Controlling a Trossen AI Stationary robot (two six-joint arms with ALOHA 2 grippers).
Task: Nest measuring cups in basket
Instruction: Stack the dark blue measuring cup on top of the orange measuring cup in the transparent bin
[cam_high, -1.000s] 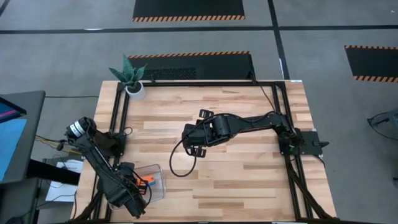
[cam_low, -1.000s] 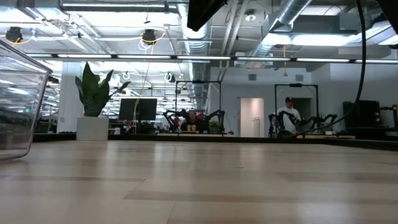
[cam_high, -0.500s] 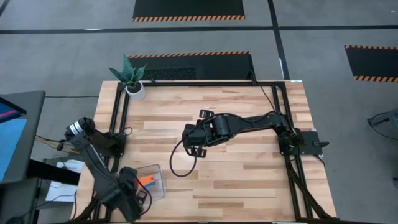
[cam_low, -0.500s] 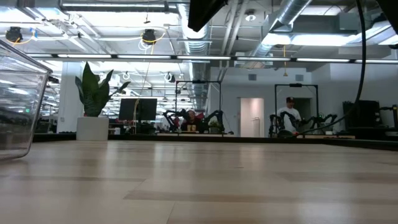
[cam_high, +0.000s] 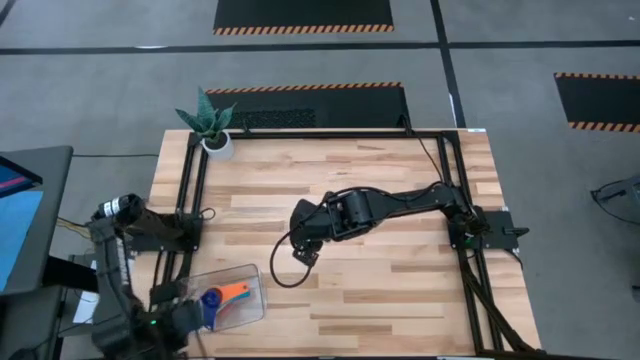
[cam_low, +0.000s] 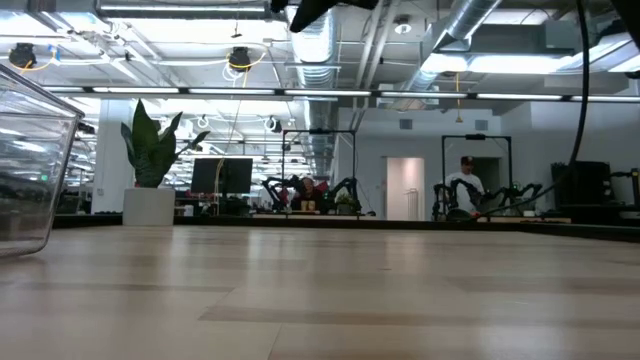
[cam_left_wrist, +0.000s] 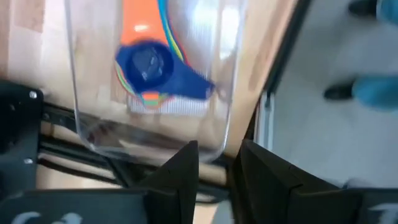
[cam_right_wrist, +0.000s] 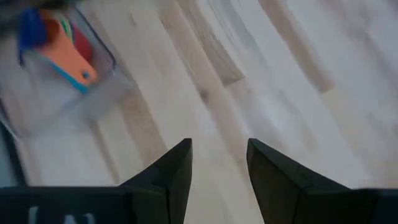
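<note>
Left wrist view: nested measuring cups (cam_left_wrist: 152, 71), dark blue topmost, orange handle

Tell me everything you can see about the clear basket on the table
The basket is a shallow, see-through plastic tray, rectangular with rounded corners. It sits flat on the wooden table near the front left corner, slightly askew. Inside lies a stack of measuring cups, dark blue on top, an orange handle fanning out. The left pincer is just off its edge, not touching it.

High view overhead; low view table-level; both wrist views share basket (cam_left_wrist: 93, 134) (cam_right_wrist: 37, 115).
</note>
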